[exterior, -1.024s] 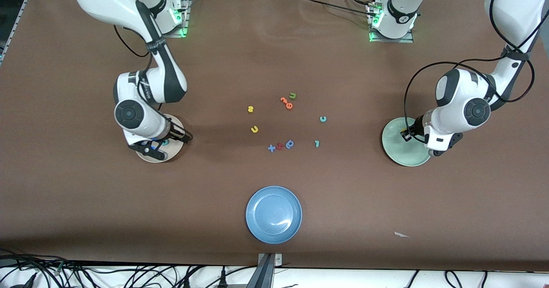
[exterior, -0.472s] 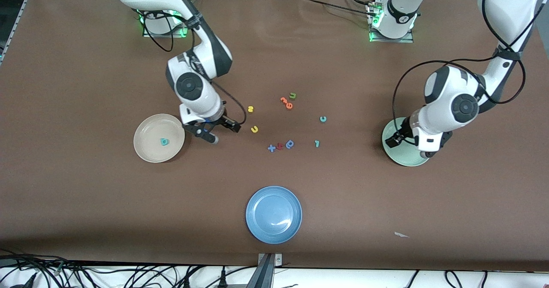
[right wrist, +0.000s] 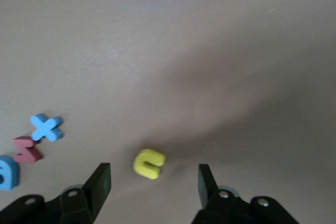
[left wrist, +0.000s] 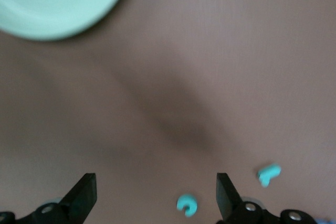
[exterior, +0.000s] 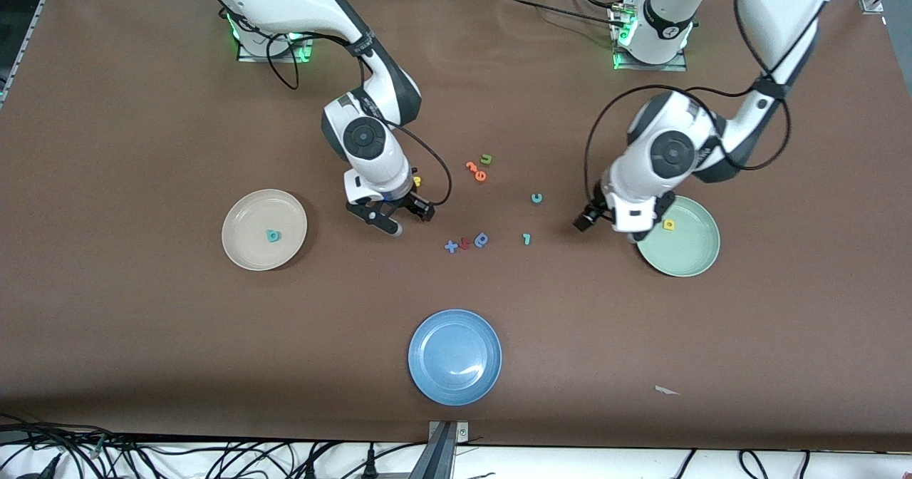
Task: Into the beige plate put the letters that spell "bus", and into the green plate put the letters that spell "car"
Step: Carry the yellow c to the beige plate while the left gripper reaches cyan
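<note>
1. Both my arms have swung in from the plates toward the letter cluster since a second ago; the teal "b" [exterior: 272,236] I dropped stays in the beige plate [exterior: 242,254], and the yellow "a" [exterior: 668,224] now lies in the green plate [exterior: 687,265].
2. My right gripper [exterior: 392,217] hangs low over the table just beside the cluster, on the right arm's side of it. Jaws stand apart, nothing between them.
3. Right wrist view: the yellow "u" [right wrist: 149,163] sits on the table between my fingertips, just ahead of them, not touching either.
4. Off to one side of that gripper: blue "x" [right wrist: 46,128], red letter [right wrist: 27,149], darker blue "a" [right wrist: 6,172], in a tight row.
5. Yellow "s" [exterior: 417,180] peeks out at the edge of my right wrist, mostly hidden.
6. My left gripper [exterior: 605,224] hangs over bare table between the green plate's rim and the teal letters. Jaws wide apart, empty.
7. Left wrist view: teal "c" [left wrist: 187,205] lies between my fingers, nearer one of them; teal "r" [left wrist: 269,173] lies just outside that finger.
8. Orange letters [exterior: 476,171] and green "u" [exterior: 486,159] sit untouched between my two grippers, toward the bases.
9. Blue plate [exterior: 427,379] is well apart from both grippers, empty.
</note>
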`<act>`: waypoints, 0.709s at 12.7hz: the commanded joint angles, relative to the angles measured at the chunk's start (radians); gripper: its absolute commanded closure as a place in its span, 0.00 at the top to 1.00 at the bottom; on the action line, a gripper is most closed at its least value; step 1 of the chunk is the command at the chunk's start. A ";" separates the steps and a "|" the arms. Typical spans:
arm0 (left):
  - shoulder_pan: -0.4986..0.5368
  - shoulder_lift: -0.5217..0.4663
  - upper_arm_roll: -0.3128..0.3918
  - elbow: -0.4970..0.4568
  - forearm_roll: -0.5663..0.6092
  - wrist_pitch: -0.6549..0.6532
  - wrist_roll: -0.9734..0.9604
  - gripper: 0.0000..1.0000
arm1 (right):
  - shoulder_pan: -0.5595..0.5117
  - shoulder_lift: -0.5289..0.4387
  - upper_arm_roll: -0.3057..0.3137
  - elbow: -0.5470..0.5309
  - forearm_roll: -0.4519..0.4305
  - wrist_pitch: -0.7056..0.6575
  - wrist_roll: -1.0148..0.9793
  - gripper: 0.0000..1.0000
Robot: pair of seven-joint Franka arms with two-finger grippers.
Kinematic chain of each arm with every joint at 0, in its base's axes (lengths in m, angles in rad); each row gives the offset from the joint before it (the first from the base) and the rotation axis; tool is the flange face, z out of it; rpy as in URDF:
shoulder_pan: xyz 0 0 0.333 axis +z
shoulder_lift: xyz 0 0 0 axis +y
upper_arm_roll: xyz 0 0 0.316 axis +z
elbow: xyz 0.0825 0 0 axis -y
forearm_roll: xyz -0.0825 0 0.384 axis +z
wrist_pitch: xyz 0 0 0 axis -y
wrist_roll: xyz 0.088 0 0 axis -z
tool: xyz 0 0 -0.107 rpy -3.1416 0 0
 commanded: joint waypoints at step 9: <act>-0.146 0.011 0.002 -0.150 0.262 0.273 0.000 0.94 | 0.027 0.090 -0.013 0.066 -0.007 0.014 0.031 0.18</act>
